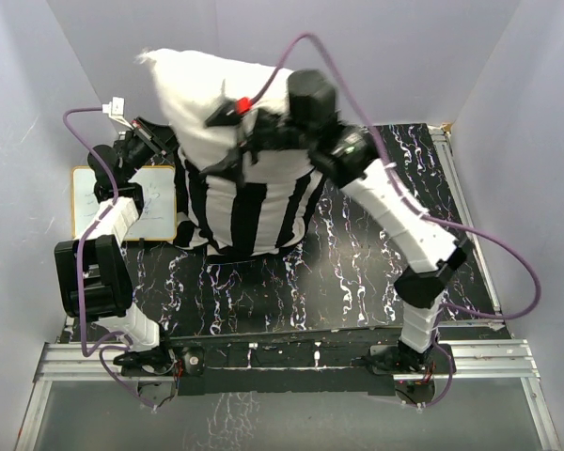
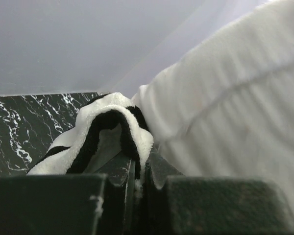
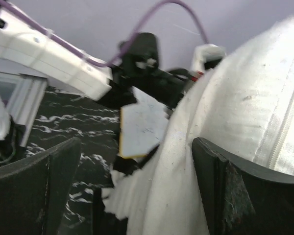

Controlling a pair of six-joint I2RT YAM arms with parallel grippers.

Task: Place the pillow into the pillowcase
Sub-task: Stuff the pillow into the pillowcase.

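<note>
Top external: your pillow (image 1: 202, 89) sits half-sleeved on the table (image 1: 357, 272).
Left gripper (image 2: 139, 171) clenched on the pillowcase (image 1: 249, 211) rim; stripes cover the pillow's lower part; your right gripper (image 3: 134, 142) straddles its white top, fingers spread.

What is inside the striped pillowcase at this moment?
The lower part of the white pillow is inside the pillowcase; its upper part sticks out of the opening. How deep it reaches cannot be seen, because the striped cloth covers it.
</note>
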